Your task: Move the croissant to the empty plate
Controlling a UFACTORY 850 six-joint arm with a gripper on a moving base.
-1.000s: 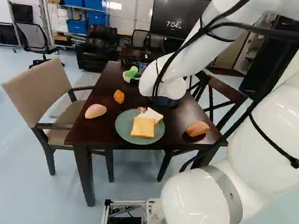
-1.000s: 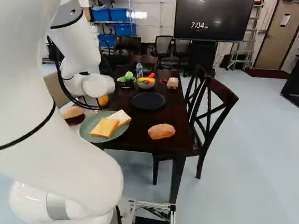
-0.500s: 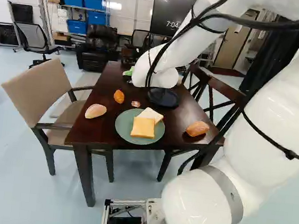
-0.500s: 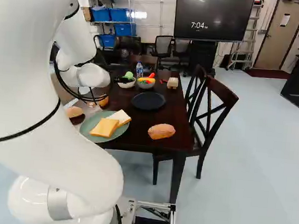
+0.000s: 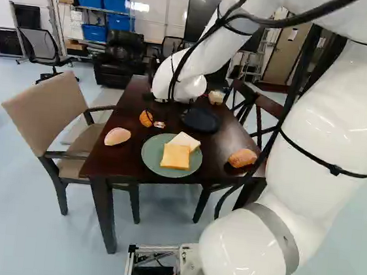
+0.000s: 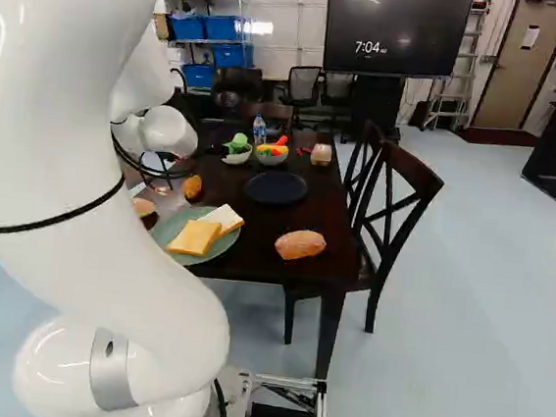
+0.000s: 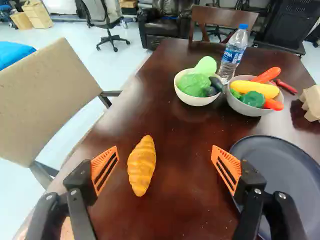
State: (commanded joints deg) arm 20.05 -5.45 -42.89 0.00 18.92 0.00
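Free room flanks the croissant [image 7: 142, 166] on the table [image 7: 185, 155]; the dark plate [image 7: 282, 172] bounds one side; two bowls [image 7: 194, 100] and a bottle [image 7: 233, 55] bar the way beyond.

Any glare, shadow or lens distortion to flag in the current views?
Wrist view: pale sheen on the dark table near the bowls, but the croissant's ridges read clearly. Left base view: small bright highlights on the white arm. Right base view: glare on the back wall; the door leans, likely wide-angle distortion or perspective.
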